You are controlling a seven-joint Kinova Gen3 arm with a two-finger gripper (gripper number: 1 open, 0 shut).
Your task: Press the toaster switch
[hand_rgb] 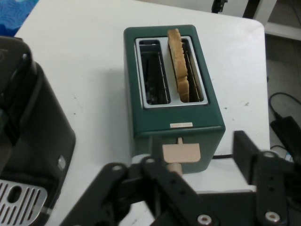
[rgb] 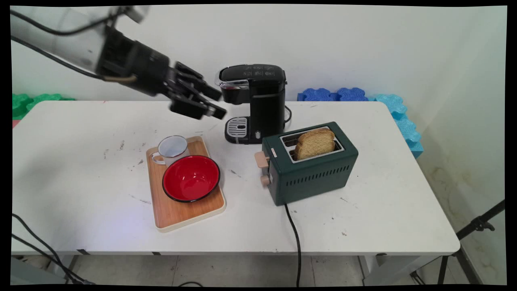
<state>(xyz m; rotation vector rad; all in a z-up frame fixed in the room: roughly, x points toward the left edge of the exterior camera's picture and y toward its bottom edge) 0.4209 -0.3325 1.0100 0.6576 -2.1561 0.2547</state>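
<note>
The black two-finger gripper [rgb: 216, 104] hung in the air above the white table [rgb: 80, 169], its jointed metal fingers spread apart and holding nothing. It was nearest the glossy black plastic coffee machine [rgb: 255, 103], just to that machine's left in the main view, and well above the tabletop, which was matte and scuffed with dark marks.

To the right of the coffee machine stood a boxy dark green metal toaster [rgb: 311, 165] with slotted vents along its side, a beige lever and a round beige knob on its end face, and a black cord [rgb: 297, 238] running off the table's near edge. One slice of browned, porous toast [rgb: 315, 142] stood upright in a slot.

Left of the toaster lay a rectangular wooden tray with a pale rim [rgb: 177, 214]. On it sat a shiny red bowl with a black edge [rgb: 191, 178] and a small white enamel mug [rgb: 173, 147], touching or nearly touching each other.

The hand view looked down on the toaster [hand_rgb: 171, 101] and showed what the main view did not: the other slot was empty, and the toast [hand_rgb: 181, 66] leaned against its slot's wire guide. There the coffee machine [hand_rgb: 33, 155] was cut off at the left edge, and the tray was out of sight.
</note>
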